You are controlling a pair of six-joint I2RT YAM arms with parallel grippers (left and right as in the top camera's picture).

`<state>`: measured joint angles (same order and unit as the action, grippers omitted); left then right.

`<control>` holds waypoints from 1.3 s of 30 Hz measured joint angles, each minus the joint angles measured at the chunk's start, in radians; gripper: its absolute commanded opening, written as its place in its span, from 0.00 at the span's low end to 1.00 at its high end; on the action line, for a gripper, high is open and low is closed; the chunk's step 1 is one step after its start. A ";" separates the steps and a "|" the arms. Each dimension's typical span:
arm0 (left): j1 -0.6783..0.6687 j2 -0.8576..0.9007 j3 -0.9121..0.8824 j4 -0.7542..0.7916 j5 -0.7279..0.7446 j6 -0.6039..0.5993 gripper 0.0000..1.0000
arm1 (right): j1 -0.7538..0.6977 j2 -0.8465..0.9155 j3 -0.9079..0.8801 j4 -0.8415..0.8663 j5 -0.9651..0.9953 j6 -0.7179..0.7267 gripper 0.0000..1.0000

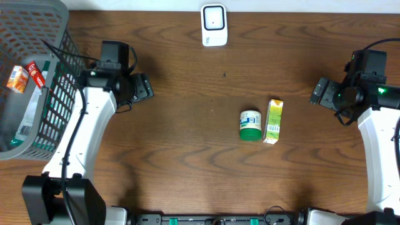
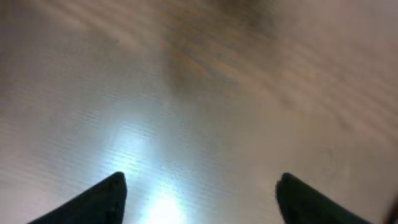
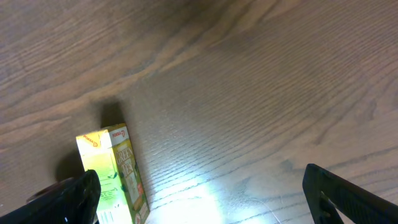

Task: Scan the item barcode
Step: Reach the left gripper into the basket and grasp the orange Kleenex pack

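Note:
A white barcode scanner (image 1: pixel 213 25) stands at the back edge of the table, in the middle. Two items lie side by side right of centre: a white jar with a green lid (image 1: pixel 250 125) and a yellow-green tea carton (image 1: pixel 273 121). My left gripper (image 1: pixel 144 87) hovers over bare wood at the left, far from both. In the blurred left wrist view its fingers (image 2: pixel 106 199) stand apart around nothing. My right gripper (image 1: pixel 319 92) is open, up and to the right of the carton. In the right wrist view the carton (image 3: pixel 115 171) lies by the left finger (image 3: pixel 71 199), untouched.
A grey plastic basket (image 1: pixel 59 94) fills the far left corner. It holds an orange carton (image 1: pixel 17 79), a red packet (image 1: pixel 35 73) and other goods. The left arm runs close along the basket's right wall.

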<state>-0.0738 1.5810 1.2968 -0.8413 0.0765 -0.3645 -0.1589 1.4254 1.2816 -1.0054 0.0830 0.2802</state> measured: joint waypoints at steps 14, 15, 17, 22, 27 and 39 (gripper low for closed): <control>0.241 -0.028 0.829 -0.305 -0.083 0.051 0.76 | 0.000 0.000 -0.002 0.000 0.001 0.000 0.99; 0.268 -0.031 0.840 -0.284 -0.090 0.063 0.77 | 0.000 0.000 -0.002 -0.001 0.001 0.000 0.99; 0.331 -0.031 0.848 -0.249 -0.117 0.085 0.77 | 0.000 0.000 -0.002 0.000 0.002 0.000 0.99; 0.472 0.027 0.848 -0.185 -0.183 0.148 0.79 | 0.000 0.000 -0.002 0.000 0.002 0.000 0.99; 0.562 0.164 0.848 -0.149 -0.202 0.237 0.82 | 0.000 0.000 -0.002 0.000 0.002 0.000 0.99; 0.654 0.541 0.847 -0.090 -0.211 0.562 0.72 | 0.000 0.000 -0.002 -0.001 0.003 0.000 0.99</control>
<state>0.5800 2.1223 2.1437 -0.9310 -0.1345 0.1978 -0.1589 1.4258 1.2800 -1.0061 0.0856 0.2802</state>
